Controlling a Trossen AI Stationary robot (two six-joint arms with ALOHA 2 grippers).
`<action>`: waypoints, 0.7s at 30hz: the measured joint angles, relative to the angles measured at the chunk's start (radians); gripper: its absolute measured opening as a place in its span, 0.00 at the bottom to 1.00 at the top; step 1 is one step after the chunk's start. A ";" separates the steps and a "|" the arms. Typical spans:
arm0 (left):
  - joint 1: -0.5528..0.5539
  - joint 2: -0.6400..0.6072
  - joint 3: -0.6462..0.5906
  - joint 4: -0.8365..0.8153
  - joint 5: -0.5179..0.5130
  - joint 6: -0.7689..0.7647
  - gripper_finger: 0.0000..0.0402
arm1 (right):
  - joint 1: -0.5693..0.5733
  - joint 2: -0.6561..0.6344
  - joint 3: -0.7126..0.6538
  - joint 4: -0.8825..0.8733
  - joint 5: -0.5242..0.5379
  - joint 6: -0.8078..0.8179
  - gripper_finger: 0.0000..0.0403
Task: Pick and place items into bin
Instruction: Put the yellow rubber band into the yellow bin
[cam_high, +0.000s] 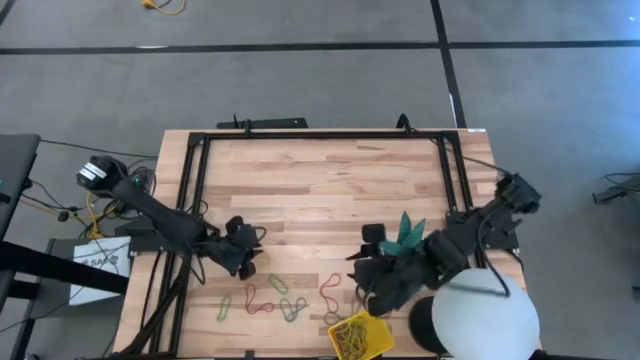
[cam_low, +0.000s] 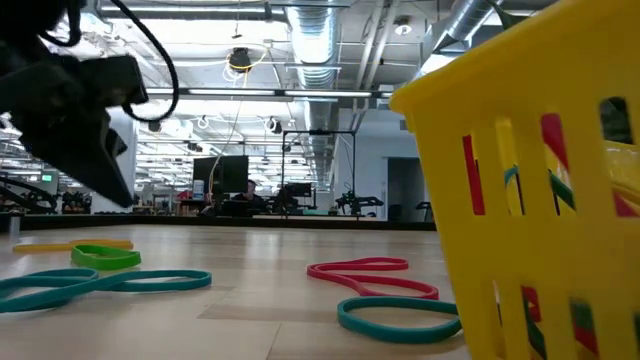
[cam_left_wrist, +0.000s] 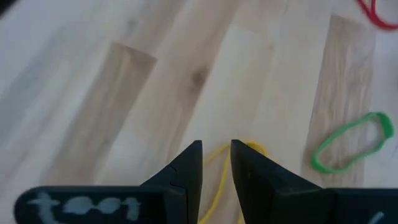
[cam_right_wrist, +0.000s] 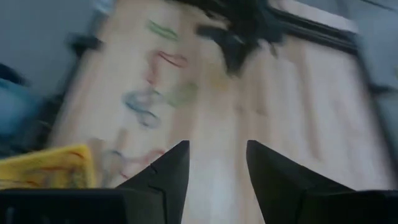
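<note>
Left gripper (cam_high: 243, 262) low over the table's (cam_high: 320, 180) left half, jaws narrow astride a yellow loop (cam_left_wrist: 221, 180) not clearly pinched; right gripper (cam_high: 372, 290) jaws wide and empty, well above the table and behind the bin (cam_high: 362, 336) at the near edge, bands already inside. Likely to go wrong: thin floppy yellow loop slipping free on the lift, or snagging a neighbour among the loose loops (cam_high: 270, 297) strewn along the near edge between gripper and bin. Crowding the drop: teal star (cam_high: 408, 235) by the right arm, white sphere (cam_high: 480, 318) near the near-right corner, right arm itself high near the bin.
</note>
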 joint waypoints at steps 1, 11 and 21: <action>0.000 0.023 0.000 0.019 0.009 -0.002 0.18 | -0.021 -0.033 -0.066 0.091 -0.059 -0.035 0.38; -0.018 0.186 0.087 0.038 0.076 -0.039 0.18 | -0.223 -0.279 -0.668 0.664 -0.192 0.037 0.38; -0.019 0.306 0.150 0.011 0.070 -0.054 0.18 | -0.304 -0.188 -0.794 0.977 -0.269 -0.044 0.38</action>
